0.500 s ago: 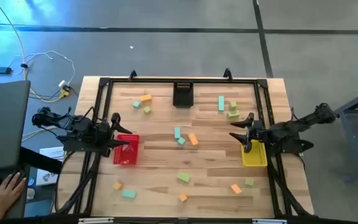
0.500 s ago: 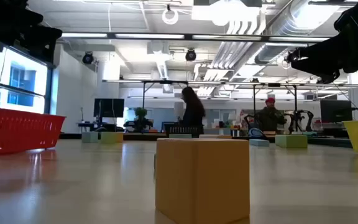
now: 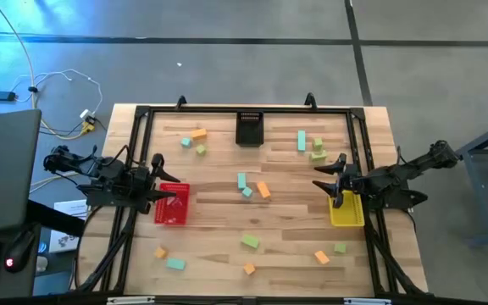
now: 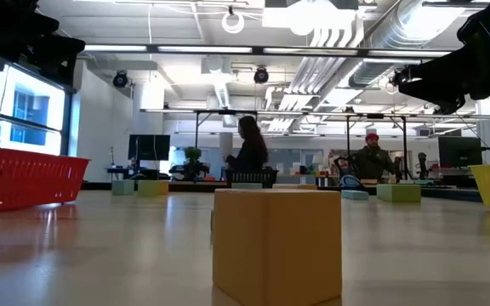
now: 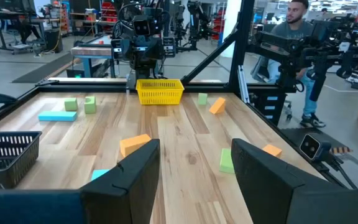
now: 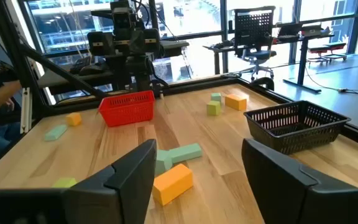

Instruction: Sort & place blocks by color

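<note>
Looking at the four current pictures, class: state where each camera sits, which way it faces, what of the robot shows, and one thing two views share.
High view: overhead, straight down; both arms, left gripper by the red bin.
Low view: table height, facing the room; arms as dark shapes overhead.
Left wrist view: across the table to the yellow bin; own open fingers.
Right wrist view: towards the red bin; own open fingers.
Shared: both wrist views show the black bin.

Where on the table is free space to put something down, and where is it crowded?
Bare wood lies between the red bin and the mint block, and between the black bin and that block. Crowded: the green blocks above the yellow bin.
</note>
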